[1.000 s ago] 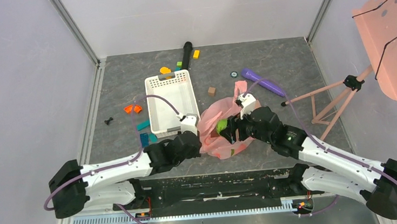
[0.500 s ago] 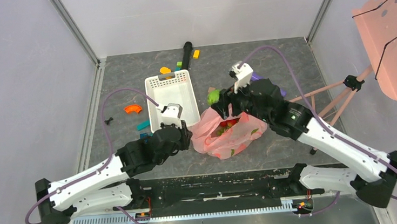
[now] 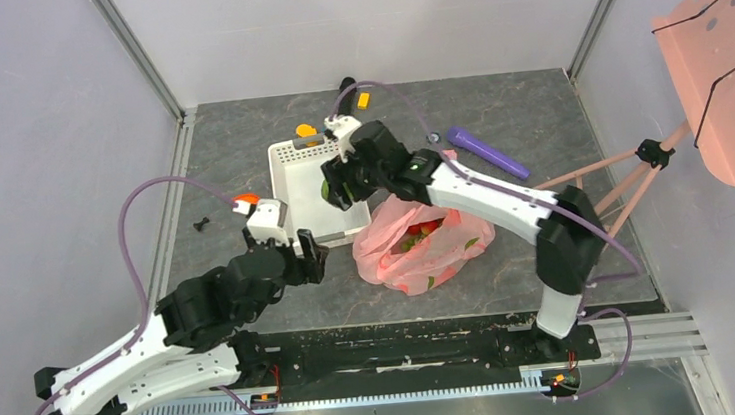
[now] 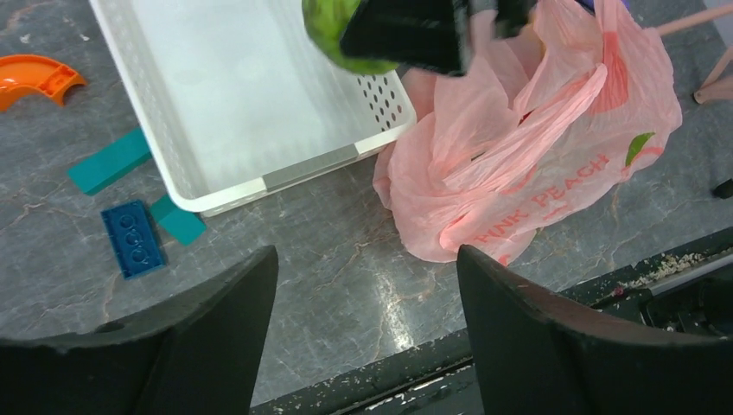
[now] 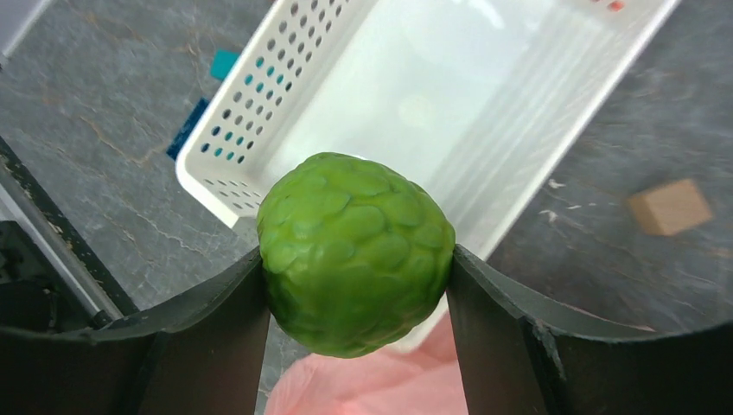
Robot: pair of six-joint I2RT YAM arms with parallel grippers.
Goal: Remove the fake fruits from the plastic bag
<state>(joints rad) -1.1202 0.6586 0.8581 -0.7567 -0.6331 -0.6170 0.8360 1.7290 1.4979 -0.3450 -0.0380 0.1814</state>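
right jaws pinching bumpy green fruit [image 5: 356,252] — above perforated white basket [image 5: 268,86] | left jaws spread | crinkly pink bag [image 4: 553,147] slumped alongside

Bright, even light; soft shadows.

"Where is the left arm?"

"The white and black left arm [image 3: 134,343] starts at the bottom left corner and leans forward, bent in the middle. Its black two-finger left gripper [image 4: 365,259] points mostly forward. The two fingers stand wide apart, with nothing between them."

"And the other one?"

"The white and black right arm [image 3: 483,197] goes far forward, then bends across to the left side. Its black right gripper [image 5: 356,264] squeezes a bumpy round green toy fruit [image 5: 354,229], one finger on each side, up in the air."
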